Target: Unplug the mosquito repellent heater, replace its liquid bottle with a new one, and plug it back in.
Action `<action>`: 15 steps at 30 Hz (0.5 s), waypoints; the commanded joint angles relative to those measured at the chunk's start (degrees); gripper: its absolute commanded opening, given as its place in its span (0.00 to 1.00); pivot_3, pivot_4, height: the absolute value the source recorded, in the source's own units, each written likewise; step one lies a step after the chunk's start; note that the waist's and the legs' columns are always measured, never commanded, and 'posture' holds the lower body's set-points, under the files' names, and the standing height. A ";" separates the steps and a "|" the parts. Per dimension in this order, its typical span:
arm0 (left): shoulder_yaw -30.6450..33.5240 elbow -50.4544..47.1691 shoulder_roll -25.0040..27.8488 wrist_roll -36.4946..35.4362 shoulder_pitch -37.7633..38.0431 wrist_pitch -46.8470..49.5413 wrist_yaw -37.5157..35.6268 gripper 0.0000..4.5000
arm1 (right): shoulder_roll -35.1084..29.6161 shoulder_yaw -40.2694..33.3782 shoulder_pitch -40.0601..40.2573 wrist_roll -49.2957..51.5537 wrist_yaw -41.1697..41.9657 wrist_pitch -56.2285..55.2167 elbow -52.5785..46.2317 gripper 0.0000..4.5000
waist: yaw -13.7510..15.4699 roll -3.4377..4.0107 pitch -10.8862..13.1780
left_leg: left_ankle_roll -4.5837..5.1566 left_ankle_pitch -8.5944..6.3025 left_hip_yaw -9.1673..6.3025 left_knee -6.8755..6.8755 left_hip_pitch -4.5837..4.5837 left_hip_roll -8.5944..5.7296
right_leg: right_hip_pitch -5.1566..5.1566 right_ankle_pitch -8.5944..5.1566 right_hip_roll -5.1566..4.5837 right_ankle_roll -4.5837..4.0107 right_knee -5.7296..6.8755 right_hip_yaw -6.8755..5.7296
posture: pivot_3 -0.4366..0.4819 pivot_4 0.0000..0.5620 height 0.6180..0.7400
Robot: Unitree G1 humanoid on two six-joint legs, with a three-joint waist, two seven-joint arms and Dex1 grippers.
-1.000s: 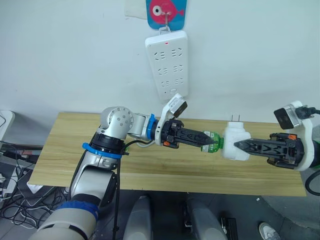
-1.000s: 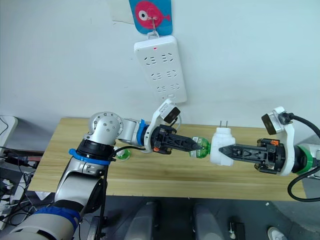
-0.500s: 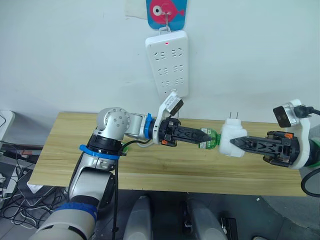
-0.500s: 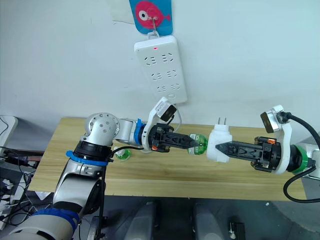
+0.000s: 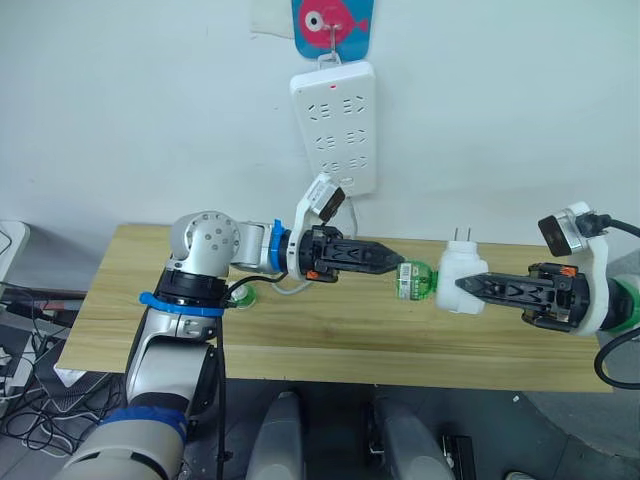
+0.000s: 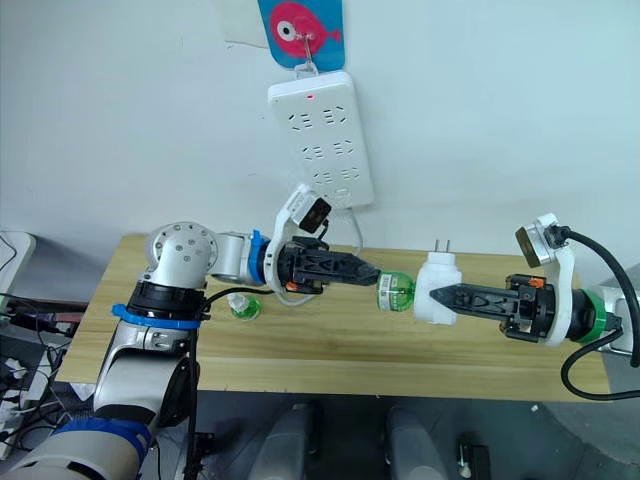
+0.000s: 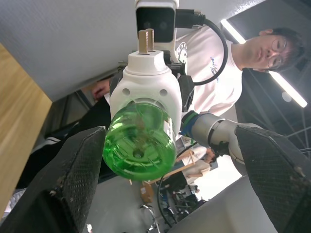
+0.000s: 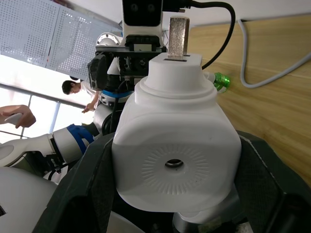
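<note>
My right gripper [image 5: 472,286] is shut on the white mosquito repellent heater [image 5: 459,282], which hangs above the table with its two prongs pointing up. A green liquid bottle [image 5: 414,281] sticks out of the heater toward my left gripper [image 5: 396,265]. That gripper is open and sits just clear of the bottle's base. In the left wrist view the bottle [image 7: 140,145] sits between my spread fingers [image 7: 77,184]. In the right wrist view the heater [image 8: 176,153] has its centre hole facing me. Another small green bottle [image 5: 243,297] lies on the wooden table [image 5: 330,350] under my left forearm.
A long white power strip [image 5: 335,128] hangs on the wall from a fish-shaped hook [image 5: 333,20], above and between the two arms. A white cable [image 8: 272,73] lies across the table. A person in a white shirt [image 7: 214,73] stands behind the right arm.
My left gripper has let go of the green bottle and drawn back to the left. The bottle stays in the heater, which the right gripper has shifted slightly left.
</note>
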 commanded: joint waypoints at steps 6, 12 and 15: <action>-0.79 -3.42 0.85 9.91 -0.84 -19.92 -4.94 0.99 | 0.02 -2.46 -0.55 1.10 0.33 1.51 2.41 0.66 | 0.15 0.00 0.00 | -0.01 0.00 0.06 -0.01 -0.01 -0.02 | 0.00 0.00 -0.01 0.00 -0.02 0.00 | 0.50 0.54 1.00; -6.45 -9.89 -1.69 28.48 7.67 -61.40 -14.18 0.99 | 0.65 -1.85 -1.77 1.10 0.28 2.14 3.61 0.66 | 0.22 0.01 0.00 | -0.01 0.00 0.19 -0.08 0.01 -0.02 | 0.00 0.01 0.00 -0.01 -0.06 0.05 | 0.51 0.55 1.00; -6.29 -7.33 -4.04 33.14 8.87 -78.26 -18.08 0.99 | 0.85 -1.84 -2.45 1.10 0.14 2.59 4.28 0.66 | 1.05 0.01 0.00 | 0.01 0.00 0.16 -0.03 -0.02 0.00 | 0.00 0.01 0.01 -0.02 -0.05 0.00 | 0.51 0.55 1.00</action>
